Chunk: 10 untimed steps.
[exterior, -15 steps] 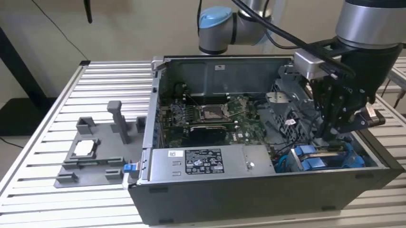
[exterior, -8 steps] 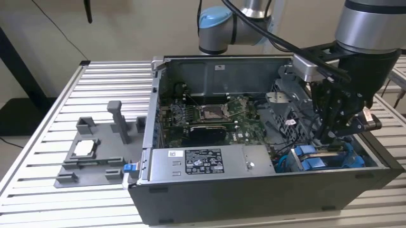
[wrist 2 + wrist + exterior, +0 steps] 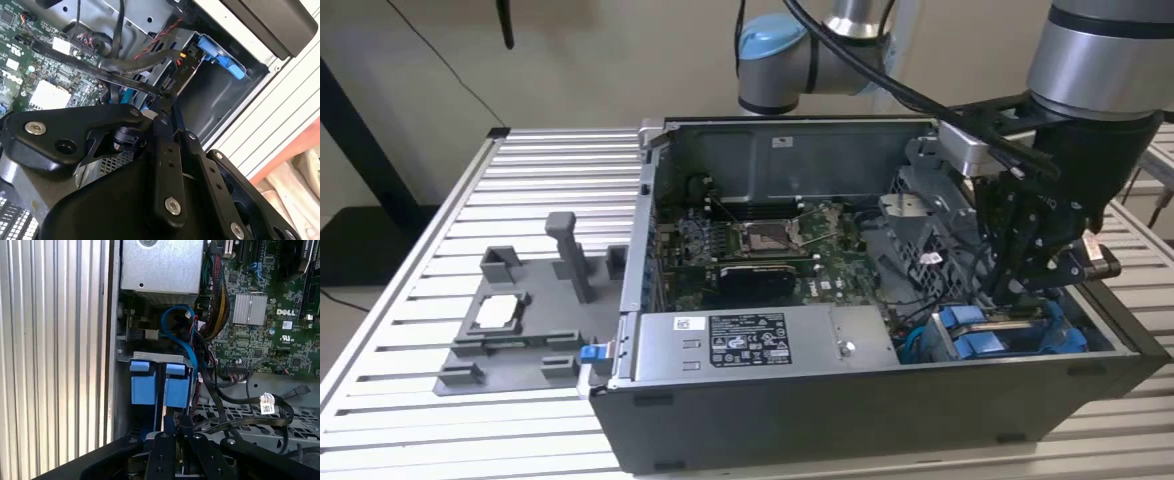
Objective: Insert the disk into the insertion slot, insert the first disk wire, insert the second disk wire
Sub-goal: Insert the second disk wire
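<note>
Slatted aluminium tabletop carries an opened desktop computer case lying on its side, and beside it, on the exterior view's left, a grey fixture tray with upright posts, which I take to be a staging jig for parts. Inside the case sit the motherboard at the centre, the grey labelled power-supply box along the near wall, and a perforated cage toward the exterior view's right. The gripper hangs down into the near corner on the exterior view's right, just above the insertion slot, where blue plastic parts show; in the first wrist view two blue tabs stand side by side in the metal bay, which suggests the disk's blue carrier is already seated there, though the drive body itself is hidden. A blue cable loops from the board area toward that bay, and black wires trail across the cage beside it. In the second wrist view the fingers look drawn together, seemingly pinching a thin black lead near its connector end, held low so the plug can meet the drive's rear; what exactly sits between them is hard to make out.
</note>
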Tool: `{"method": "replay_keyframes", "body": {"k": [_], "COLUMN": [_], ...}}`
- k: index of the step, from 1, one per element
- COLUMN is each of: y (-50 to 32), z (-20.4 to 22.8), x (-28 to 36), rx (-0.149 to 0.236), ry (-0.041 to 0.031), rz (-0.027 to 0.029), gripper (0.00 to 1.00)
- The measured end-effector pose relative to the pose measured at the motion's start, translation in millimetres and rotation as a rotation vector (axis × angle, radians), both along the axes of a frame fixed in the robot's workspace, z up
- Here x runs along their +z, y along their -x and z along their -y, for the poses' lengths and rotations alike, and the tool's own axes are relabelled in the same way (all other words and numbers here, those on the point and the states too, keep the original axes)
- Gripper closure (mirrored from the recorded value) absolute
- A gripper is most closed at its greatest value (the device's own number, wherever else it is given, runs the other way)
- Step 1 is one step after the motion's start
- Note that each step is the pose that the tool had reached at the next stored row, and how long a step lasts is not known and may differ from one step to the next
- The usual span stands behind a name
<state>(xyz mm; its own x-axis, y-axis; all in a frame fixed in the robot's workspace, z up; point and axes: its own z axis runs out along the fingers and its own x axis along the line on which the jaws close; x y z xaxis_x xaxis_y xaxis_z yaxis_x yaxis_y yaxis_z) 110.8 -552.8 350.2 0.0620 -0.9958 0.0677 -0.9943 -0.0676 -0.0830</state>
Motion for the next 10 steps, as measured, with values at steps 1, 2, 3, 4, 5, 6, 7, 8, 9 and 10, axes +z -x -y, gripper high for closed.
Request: {"method": "replay_keyframes", "body": {"k": [1, 2, 3, 4, 5, 6, 7, 8, 9, 10], "y": [-0.5, -0.8, -1.1, -1.1, -1.1, -1.1, -1.2, -1.3, -1.4, -1.7], "z": [0.0, 0.0, 0.1, 0.2, 0.2, 0.1, 0.1, 0.2, 0.5, 0.9], "x": [-0.8, -1.5, -2.1, -2.7, -2.9, -2.9, -2.9, -2.9, -3.2, -3.5], "rx": [-0.001, -0.002, -0.003, -0.004, -0.004, -0.004, -0.004, -0.004, -0.004, -0.004], "ry": [-0.0043, -0.01, -0.0168, -0.0236, -0.0267, -0.0268, -0.0268, -0.0269, -0.0269, -0.0269], "rz": [-0.0002, -0.0002, -0.0002, -0.0002, -0.0002, -0.0002, -0.0002, -0.0002, -0.0002, -0.0003], "gripper": [0.84, 0.84, 0.84, 0.84, 0.84, 0.84, 0.84, 0.84, 0.84, 0.84]}}
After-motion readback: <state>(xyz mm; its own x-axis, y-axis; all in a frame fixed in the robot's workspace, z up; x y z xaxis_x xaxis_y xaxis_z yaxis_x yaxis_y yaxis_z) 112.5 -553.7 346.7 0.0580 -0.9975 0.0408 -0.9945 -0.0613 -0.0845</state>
